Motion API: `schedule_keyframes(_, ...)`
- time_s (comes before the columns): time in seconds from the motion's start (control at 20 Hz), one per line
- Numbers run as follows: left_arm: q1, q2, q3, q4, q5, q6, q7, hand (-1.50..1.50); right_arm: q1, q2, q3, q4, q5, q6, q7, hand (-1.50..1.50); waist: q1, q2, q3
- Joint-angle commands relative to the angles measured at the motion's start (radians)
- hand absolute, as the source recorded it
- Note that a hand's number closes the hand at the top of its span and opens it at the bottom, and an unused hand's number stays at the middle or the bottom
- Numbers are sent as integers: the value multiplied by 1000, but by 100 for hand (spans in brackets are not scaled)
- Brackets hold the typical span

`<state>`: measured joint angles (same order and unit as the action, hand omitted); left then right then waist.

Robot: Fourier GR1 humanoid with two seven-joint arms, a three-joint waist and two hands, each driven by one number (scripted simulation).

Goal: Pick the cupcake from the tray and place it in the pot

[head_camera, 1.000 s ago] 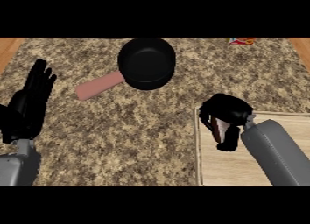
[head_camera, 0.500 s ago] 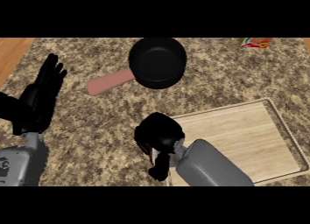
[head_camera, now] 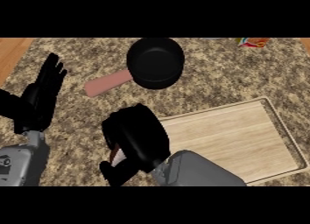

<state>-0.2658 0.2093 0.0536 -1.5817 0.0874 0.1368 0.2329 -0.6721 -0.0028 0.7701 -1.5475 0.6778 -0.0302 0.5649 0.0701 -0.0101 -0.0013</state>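
Right hand (head_camera: 137,138), clenched on mostly hidden cupcake (head_camera: 116,156), has edged left of tray (head_camera: 238,131); left hand (head_camera: 38,98) open. Pot (head_camera: 156,61) on speckled counter (head_camera: 248,78); wood floor (head_camera: 5,52) beyond.

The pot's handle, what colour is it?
The handle is pinkish tan, on the black pot; the head view shows it.

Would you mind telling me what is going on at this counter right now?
The right robot hand is curled round what seems to be the cupcake, mostly hidden, over the counter just left of the wooden tray. The black pot sits farther back, and nothing shows inside it yet. The left robot hand rests open at the left, fingers up.
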Motion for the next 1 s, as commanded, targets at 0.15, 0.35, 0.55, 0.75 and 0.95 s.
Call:
schedule_keyframes(0.15,10,-10,13,37,-6,7,-43,0,-269,3,3,-58,44,-263,359,150,-28,5,-2)
schedule_keyframes(0.35,17,12,27,1,7,-5,-7,0,-482,3,-26,94,20,-329,479,150,-17,9,-1)
schedule_keyframes(0.55,54,28,49,-26,23,-27,-27,0,-538,3,-75,207,-66,-392,438,150,-32,11,0)
schedule_keyframes(0.75,55,24,45,-69,17,-14,10,0,-508,3,-117,352,-101,-461,289,150,-40,14,1)
schedule_keyframes(0.95,-12,18,56,17,8,-6,-2,0,-564,3,-154,474,-240,-521,200,150,-36,20,0)
